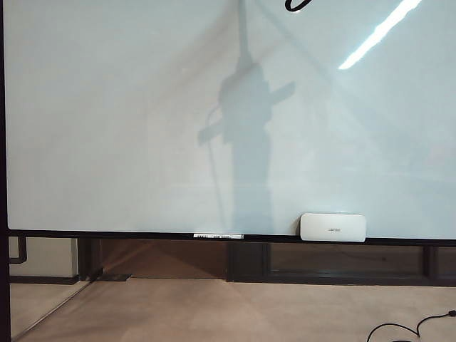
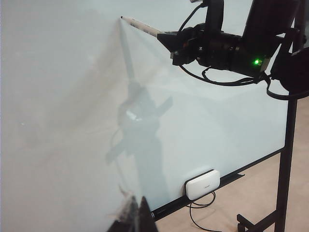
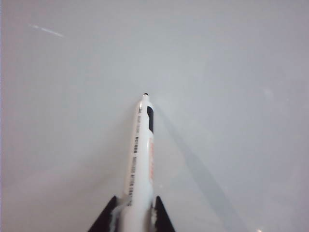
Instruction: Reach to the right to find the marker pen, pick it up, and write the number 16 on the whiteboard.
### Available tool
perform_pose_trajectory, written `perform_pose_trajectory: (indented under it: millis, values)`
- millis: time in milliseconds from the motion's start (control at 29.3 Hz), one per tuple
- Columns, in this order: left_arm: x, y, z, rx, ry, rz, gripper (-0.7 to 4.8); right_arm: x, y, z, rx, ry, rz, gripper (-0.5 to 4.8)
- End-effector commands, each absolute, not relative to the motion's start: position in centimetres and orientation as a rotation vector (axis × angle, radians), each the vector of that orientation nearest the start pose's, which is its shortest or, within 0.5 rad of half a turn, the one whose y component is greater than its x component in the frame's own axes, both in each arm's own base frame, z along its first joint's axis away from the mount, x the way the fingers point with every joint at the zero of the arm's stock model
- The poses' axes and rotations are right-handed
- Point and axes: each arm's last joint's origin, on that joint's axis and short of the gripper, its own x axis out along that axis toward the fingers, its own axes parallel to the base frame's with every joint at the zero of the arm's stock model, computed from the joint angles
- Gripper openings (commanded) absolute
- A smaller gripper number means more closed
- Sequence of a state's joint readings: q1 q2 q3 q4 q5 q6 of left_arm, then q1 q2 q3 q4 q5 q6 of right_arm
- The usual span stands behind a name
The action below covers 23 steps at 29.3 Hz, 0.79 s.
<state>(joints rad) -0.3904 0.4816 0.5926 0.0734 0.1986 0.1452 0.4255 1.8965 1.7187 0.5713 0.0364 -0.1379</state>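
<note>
Pointing tip-first at whiteboard (image 3: 231, 58): marker pen (image 3: 141, 154)

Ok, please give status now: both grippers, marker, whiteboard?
Right gripper shut on marker pen, tip at whiteboard. Left gripper low, idle, shut and empty. No strokes visible. Eraser on ledge.

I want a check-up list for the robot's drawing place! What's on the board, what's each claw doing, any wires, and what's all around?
Surface: whiteboard, glossy, black frame; no writing seen on it.
Job's things: marker pen, white, its tip at or nearly at the board; number 16 not yet seen.
Clutter: white eraser resting on the board's bottom ledge.
Grippers: right gripper shut on the marker pen, up near the board's top; left gripper low by the board, shut on nothing.
Cables: black cable on the floor; another under the eraser.
Surroundings: tan floor, black stand post.
</note>
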Motion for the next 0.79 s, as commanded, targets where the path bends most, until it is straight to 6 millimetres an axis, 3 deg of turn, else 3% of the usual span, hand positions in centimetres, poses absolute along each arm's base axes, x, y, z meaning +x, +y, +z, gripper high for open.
perform_pose_trajectory:
  millis: [34,785]
  values:
    - [10.5,-5.0,33.3,0.127,-0.246,-0.575,-0.06,40.5,18.1,41.1,-0.038,-0.455,0.362,-0.05]
    - [10.6,-5.0,33.3,0.151,-0.253,-0.568,-0.06,41.6,18.0,39.6,-0.054,-0.383,0.343,-0.05]
